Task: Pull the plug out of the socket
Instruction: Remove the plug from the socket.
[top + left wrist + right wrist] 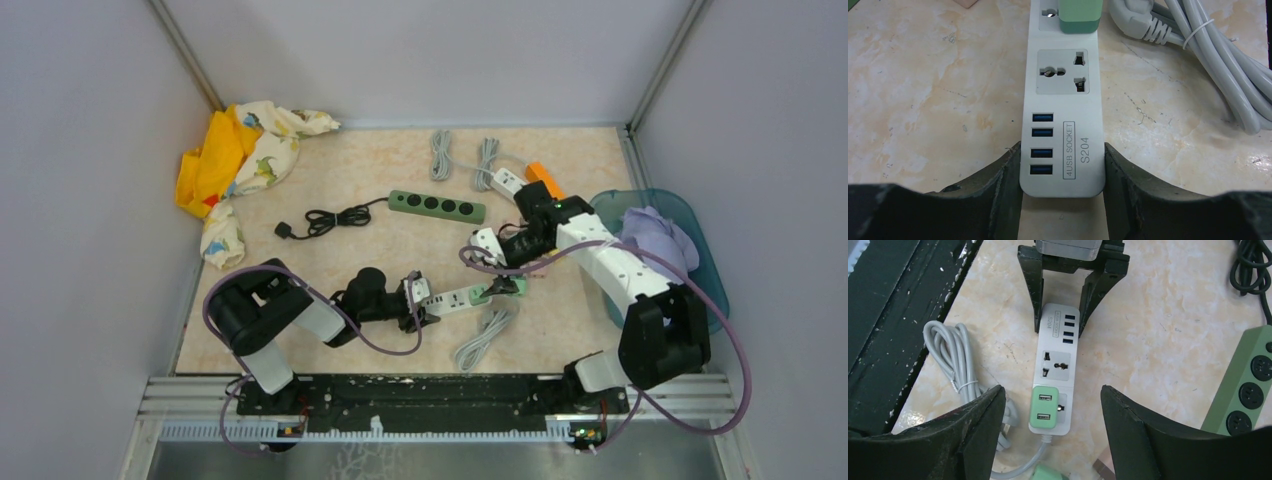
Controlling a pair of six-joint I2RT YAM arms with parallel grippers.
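My right tool (1052,392) hangs open over the green plug (1044,410) — probably light, rigid and slick, so I'd pinch its flanks. It sits at six o'clock on the white strip (1057,360) — my left tool (1059,327) clamps twelve o'clock.

Even, diffuse light from above washes my marbled bench (400,170) bright, leaving only soft, short shadows. Both wrist views are crisp on the white power strip (1063,100), its print readable. The fingers (993,200) of my left hand (1060,155) and right hand (1052,390) loom dark, underexposed and slightly soft along the bottom edge.
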